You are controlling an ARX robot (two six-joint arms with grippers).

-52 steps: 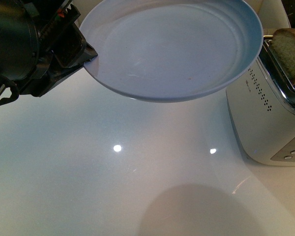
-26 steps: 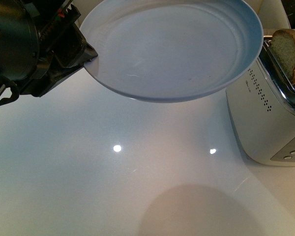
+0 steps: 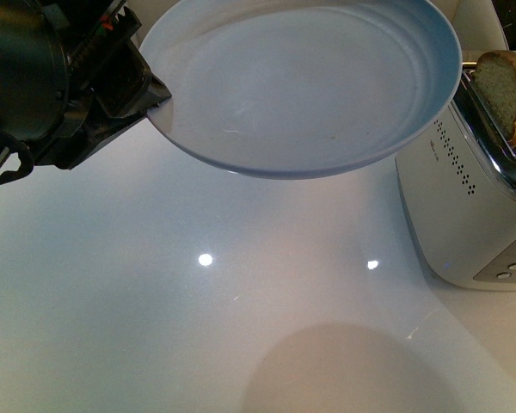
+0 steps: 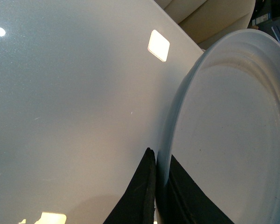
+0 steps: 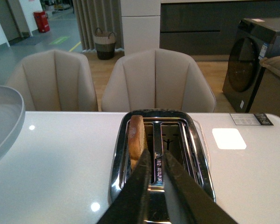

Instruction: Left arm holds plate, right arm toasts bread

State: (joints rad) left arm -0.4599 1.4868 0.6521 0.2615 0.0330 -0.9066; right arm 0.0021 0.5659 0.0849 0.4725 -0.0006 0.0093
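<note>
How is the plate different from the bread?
The plate is round, pale blue and shiny; the bread is brown with a darker crust. The plate looks much wider than the bread. The plate is held in the air by the left gripper, which pinches its rim; the bread stands on edge in a slot of the toaster. Both are up off the table.

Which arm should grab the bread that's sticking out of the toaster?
Right. The right gripper hangs just above the toaster, next to the bread, and holds nothing. The left gripper is busy: it pinches the rim of the plate, held up off the table.
</note>
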